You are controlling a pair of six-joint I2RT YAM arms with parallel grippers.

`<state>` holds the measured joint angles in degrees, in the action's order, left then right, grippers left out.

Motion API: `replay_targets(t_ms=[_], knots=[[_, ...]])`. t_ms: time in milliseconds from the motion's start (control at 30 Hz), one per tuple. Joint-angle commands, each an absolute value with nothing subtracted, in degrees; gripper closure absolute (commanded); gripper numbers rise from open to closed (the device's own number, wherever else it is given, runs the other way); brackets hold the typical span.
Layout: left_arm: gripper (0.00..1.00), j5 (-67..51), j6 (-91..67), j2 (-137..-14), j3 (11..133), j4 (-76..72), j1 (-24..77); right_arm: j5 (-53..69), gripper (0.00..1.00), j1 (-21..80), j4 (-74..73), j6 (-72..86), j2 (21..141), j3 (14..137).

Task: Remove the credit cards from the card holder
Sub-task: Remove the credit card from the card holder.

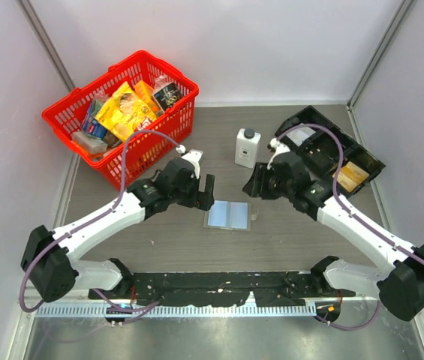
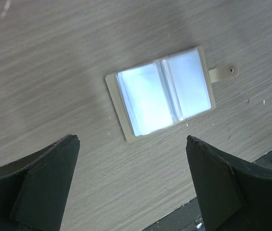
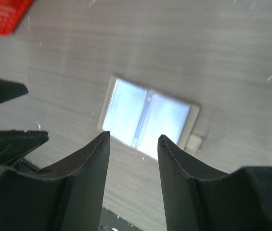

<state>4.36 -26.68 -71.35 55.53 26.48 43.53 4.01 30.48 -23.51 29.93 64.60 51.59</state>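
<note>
A grey wood-grain table [image 1: 272,251] fills the overhead view, with two white arms reaching up from the bottom edge, the left arm [image 1: 99,221] and the right arm [image 1: 358,229] angled toward the middle of the frame. A red basket [image 1: 174,126] packed with yellow and orange packets [image 1: 125,109] sits in the upper left; a long black tray [image 1: 309,146] with one orange packet [image 1: 350,176] lies in the upper right, and a white bottle [image 1: 247,148] stands upright between them. The left gripper [image 1: 205,193] hangs just off the upper left corner of the card holder [image 1: 228,216] with its jaws spread wide and nothing between them. The right gripper [image 1: 254,184] hovers just off the upper right corner – its jaws are partly apart, also empty. The holder lies flat and opened out at the centre of the table, touched by neither tool. Two pale blue credit cards [image 2: 148,98] show side by side inside its beige rim in the left wrist view, glare washing out their faces. A small snap tab [image 2: 224,72] sticks out from the holder's right edge.
</note>
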Motion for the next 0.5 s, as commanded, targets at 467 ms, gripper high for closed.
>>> replay_targets(t_ms=[467], knots=[[0.08, 6.86, -33.93, -89.46, 61.61, 29.09, 46.49, -2.55, 0.54, 40.43, -4.84, 40.78, 69.87, 35.95]])
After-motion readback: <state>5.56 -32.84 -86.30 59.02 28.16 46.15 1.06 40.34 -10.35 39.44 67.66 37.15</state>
